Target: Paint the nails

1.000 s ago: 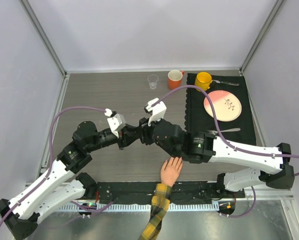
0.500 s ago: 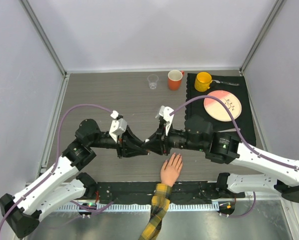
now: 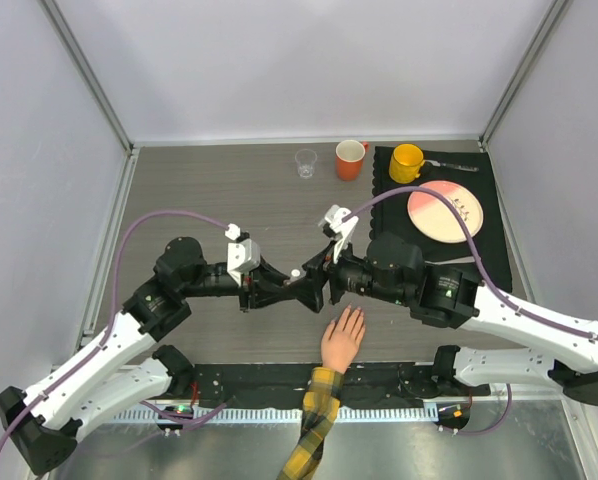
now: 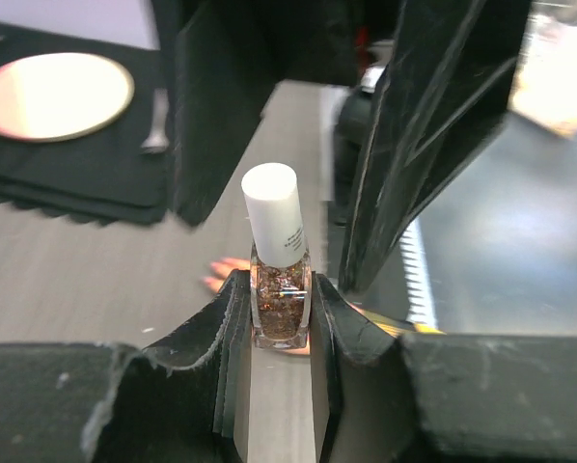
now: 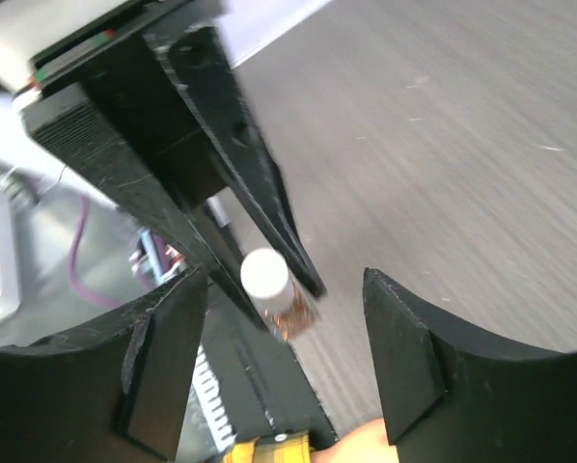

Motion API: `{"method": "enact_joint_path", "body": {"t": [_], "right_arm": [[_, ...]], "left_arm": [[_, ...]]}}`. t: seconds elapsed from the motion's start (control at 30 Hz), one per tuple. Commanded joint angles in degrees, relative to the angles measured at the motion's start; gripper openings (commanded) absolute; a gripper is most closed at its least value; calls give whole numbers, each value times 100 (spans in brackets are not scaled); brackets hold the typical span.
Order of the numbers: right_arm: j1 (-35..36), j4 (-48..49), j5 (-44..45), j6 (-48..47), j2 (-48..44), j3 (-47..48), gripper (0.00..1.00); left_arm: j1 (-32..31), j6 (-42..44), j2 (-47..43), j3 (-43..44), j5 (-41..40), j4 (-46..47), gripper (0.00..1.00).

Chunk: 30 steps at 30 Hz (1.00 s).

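A small glass bottle of glittery copper polish with a white cap stands upright between the fingers of my left gripper, which is shut on it. In the top view the bottle is held over the table just left of my right gripper. My right gripper stands open, its fingers either side of the cap without touching it. The peach fake hand with its plaid sleeve lies palm down just below them. Its nails are too small to make out.
At the back stand a clear cup, an orange mug and a yellow mug. A pink plate and cutlery lie on a black placemat at the right.
My right gripper has opened wide around the cap. Both grippers have come towards the fake hand, with the bottle still in the left one.
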Motion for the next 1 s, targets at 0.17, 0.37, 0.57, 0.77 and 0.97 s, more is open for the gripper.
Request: {"method": "enact_joint_path", "body": {"t": [0.17,0.37,0.57,0.77,0.97], "right_arm": [[225,-314,2047,575,53,780,71],[568,-410,2725,487,668,1228,60],[850,-515,3024,338,1230,1580,47],[885,-428,3121,311,1206,1432,33],[876,-577,2963,258,1003,1510,59]], "left_arm": [[-16,377,-354,187,-1611,-11,0],[-16,298,-424,179,-1585,50,0],[-16,201,-529,161,-1690,120,0],[-16,61,-539,143,-1796,191,0],[-8,87,-398,231,-1822,33,0]]}}
